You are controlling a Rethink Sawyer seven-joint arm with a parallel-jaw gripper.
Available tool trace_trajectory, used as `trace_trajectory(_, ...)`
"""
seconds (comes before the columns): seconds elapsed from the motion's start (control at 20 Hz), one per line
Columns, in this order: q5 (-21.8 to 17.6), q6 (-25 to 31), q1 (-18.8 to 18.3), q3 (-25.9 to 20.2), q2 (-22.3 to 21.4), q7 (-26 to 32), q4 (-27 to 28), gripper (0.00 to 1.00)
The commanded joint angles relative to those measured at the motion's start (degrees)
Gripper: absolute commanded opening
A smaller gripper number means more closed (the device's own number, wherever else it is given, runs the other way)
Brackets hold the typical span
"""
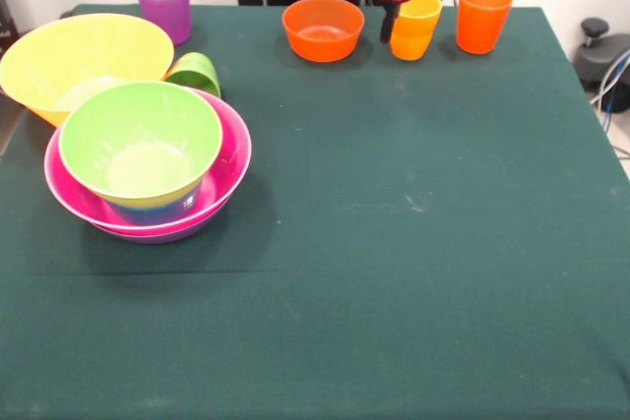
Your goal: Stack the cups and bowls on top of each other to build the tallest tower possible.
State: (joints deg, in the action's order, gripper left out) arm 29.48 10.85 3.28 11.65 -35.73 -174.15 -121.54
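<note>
Gripper (393,9): grip state cannot be told, touching glossy yellow-orange plastic cup (414,27), between glossy orange plastic bowl (323,29) and orange plastic tumbler (483,17).

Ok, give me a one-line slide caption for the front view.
Gripper grasping the yellow-orange plastic cup at the far edge; light green plastic bowl nested atop the pink-rimmed bowl stack.

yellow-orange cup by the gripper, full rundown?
The yellow-orange cup is a small glossy tumbler, plastic by its look, tapering toward its base. It is tilted, mouth leaning toward the picture's right, not standing square on the green tablecloth. It sits at the far edge between the orange bowl and the upright orange cup. The gripper is at its left rim and one dark finger runs down beside it; whether it grips the cup cannot be told.
</note>
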Motion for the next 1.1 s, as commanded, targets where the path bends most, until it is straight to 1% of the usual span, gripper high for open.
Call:
trace_trajectory(0.05, 3.14, -3.53, -2.36, -9.3, -0.7, -9.01, -4.38, 1.0)
trace_trajectory(0.2, 3.89, -3.03, -1.36, -9.48, -1.53, -9.88, -4.42, 1.0)
trace_trajectory(0.6, 3.87, -5.34, -1.5, -11.65, -1.98, -10.18, -6.46, 1.0)
trace_trajectory(0.9, 3.92, -6.53, -0.48, -11.96, -0.68, -10.67, -6.5, 1.0)
trace_trajectory(1.1, 3.04, -7.6, -0.93, -12.14, 0.37, -9.83, -6.98, 1.0)
